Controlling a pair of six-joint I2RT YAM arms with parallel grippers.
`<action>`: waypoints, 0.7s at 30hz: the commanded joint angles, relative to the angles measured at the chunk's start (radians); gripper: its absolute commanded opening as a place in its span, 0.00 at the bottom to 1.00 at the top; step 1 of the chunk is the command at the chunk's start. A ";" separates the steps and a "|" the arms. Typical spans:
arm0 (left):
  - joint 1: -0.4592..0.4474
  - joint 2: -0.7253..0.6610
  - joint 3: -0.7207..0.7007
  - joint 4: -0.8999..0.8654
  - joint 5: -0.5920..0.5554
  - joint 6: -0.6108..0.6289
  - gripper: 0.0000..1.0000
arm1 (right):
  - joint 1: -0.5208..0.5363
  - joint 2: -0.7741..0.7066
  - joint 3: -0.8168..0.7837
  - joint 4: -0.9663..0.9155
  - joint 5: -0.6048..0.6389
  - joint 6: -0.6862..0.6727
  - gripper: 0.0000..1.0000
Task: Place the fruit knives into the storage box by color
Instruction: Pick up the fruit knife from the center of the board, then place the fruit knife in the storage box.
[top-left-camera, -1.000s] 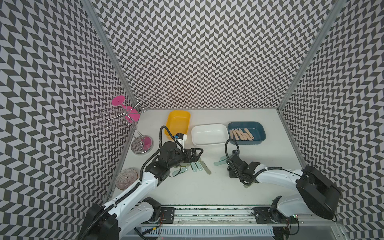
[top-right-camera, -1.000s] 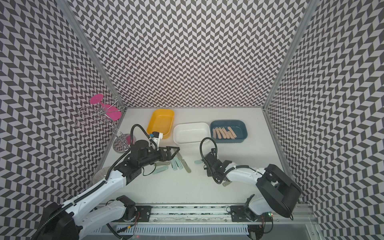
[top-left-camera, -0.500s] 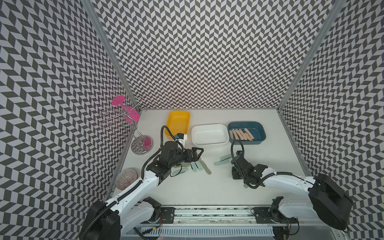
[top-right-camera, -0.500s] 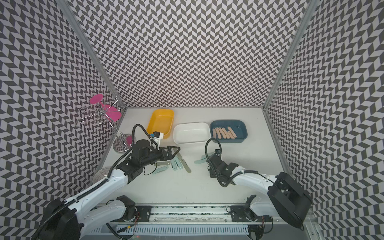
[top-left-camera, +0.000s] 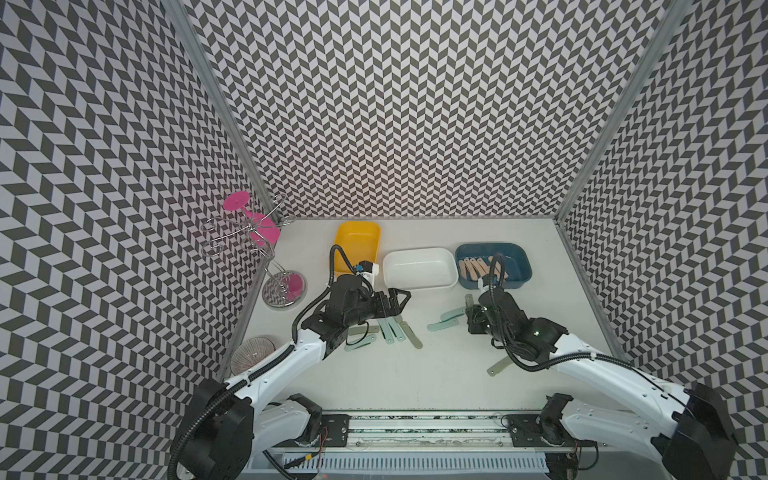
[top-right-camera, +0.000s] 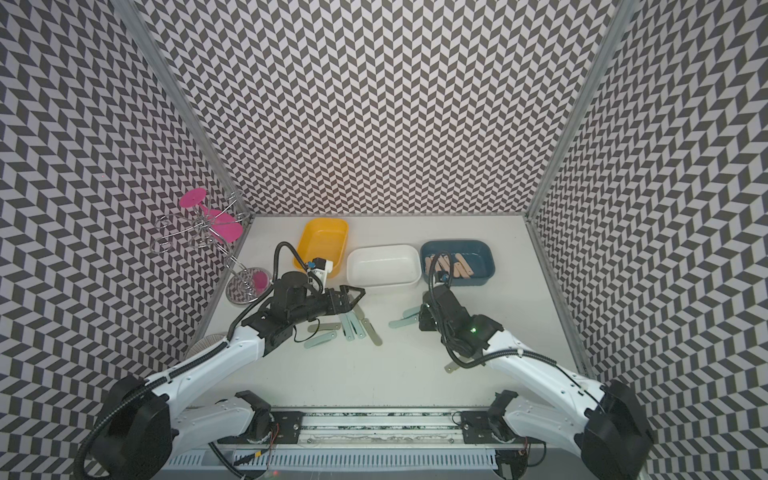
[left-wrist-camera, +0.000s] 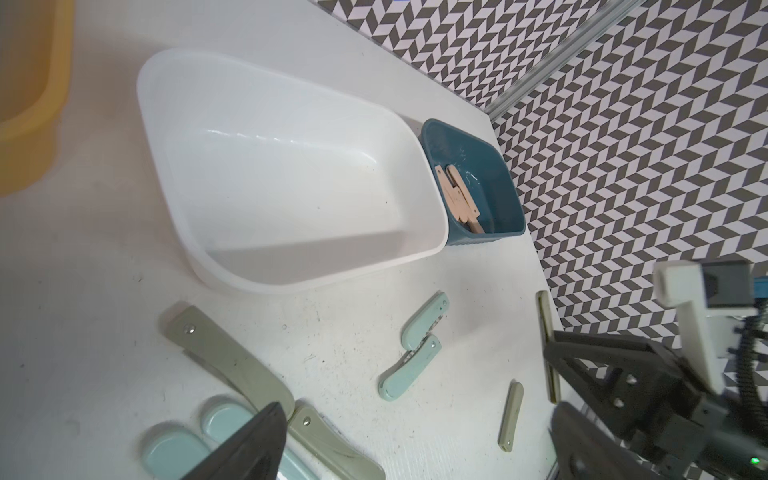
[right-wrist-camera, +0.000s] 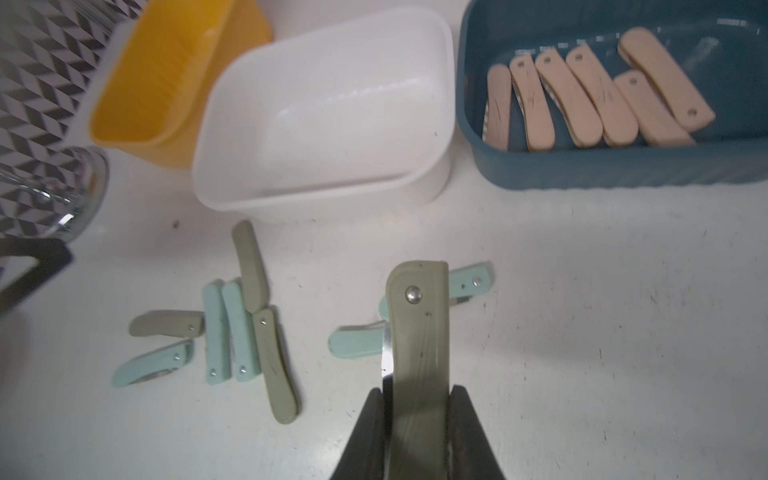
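As right gripper (right-wrist-camera: 417, 395) clamps, sage-green knife (right-wrist-camera: 419, 332), riveted

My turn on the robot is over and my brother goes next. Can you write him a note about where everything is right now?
The left gripper has its jaws open and empty, beside the white box.
The right gripper has its jaws shut on a grey-green knife.
Done: the peach-pink knives lie in the blue box.
The white box and the yellow box hold nothing.
Left to do: box the held knife, then the mint-blue knives and grey-green knives loose on the table, each color in its own box.
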 joint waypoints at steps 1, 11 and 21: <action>-0.002 0.038 0.078 0.037 -0.006 0.029 1.00 | -0.022 0.049 0.124 0.059 -0.019 -0.079 0.19; 0.055 0.160 0.233 0.015 -0.014 0.063 1.00 | -0.062 0.365 0.393 0.162 -0.114 -0.169 0.19; 0.101 0.170 0.271 -0.008 0.006 0.070 1.00 | -0.154 0.642 0.542 0.165 -0.203 -0.206 0.19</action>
